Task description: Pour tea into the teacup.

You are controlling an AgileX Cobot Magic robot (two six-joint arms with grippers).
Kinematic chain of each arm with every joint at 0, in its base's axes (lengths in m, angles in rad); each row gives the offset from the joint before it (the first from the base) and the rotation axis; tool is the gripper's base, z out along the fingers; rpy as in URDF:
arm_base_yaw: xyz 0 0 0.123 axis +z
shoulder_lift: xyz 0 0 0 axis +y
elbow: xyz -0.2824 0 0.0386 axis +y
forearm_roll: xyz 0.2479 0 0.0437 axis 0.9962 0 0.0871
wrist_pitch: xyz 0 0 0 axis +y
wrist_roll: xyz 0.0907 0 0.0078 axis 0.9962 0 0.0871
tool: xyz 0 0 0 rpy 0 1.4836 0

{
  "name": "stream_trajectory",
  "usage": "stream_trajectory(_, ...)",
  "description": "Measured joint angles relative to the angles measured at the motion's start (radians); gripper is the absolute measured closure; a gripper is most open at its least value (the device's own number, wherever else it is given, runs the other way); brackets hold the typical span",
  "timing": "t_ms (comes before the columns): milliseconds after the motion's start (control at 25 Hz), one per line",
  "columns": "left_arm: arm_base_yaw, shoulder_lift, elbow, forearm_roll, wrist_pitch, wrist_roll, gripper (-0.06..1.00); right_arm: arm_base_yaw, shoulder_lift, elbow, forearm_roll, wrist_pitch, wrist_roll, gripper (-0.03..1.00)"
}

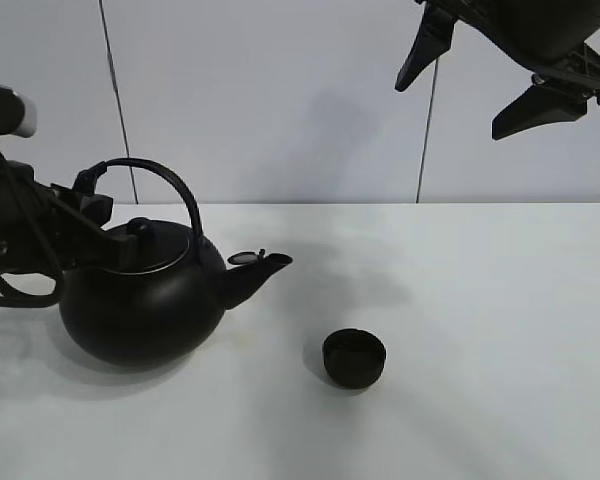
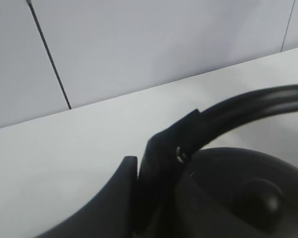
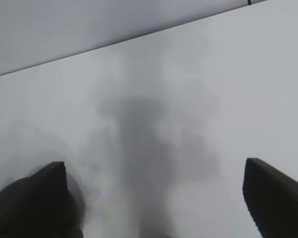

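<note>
Teacup (image 1: 354,357) is sitting nearest to us in the high view, upright on the white worktop (image 1: 500,330). It is a little to the front and right of the kettle's spout (image 1: 263,266) and clear of it. We are finding its inside too dark to say whether any tea is in it.

Behind it and to the left, the kettle (image 1: 145,300) is hanging level just above the worktop with its lid (image 1: 140,228) on and its spout aiming toward the cup's side. So we are judging that the pouring is most likely over: setting the kettle down and letting it go are remaining.

At the kettle's far left, the left tool (image 1: 92,197) is meeting the arched handle (image 1: 172,178) near its base. In the left wrist view its fingers (image 2: 156,163) are lying almost together with the handle running into them. We are reading that as a clamp on the kettle's handle, though the contact itself is lying in shadow. The grasp is looking done, and most likely the lift and pour too.

Farther back and high up, the right tool (image 1: 448,110) is hanging well above the worktop with its fingers spread wide and nothing between them. Its wrist view is showing mostly bare worktop and shadow below. Nothing is standing between spout and cup. Beyond everything, the pale panelled wall (image 1: 280,100) is closing the scene.
</note>
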Motion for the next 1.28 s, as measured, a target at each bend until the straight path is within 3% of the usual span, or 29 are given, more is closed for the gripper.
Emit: stream_trajectory(1280, 0.000, 0.007, 0.149, 0.054, -0.075, -0.078, 0.83, 0.000, 0.000, 0.000, 0.000, 0.000, 0.000, 0.31)
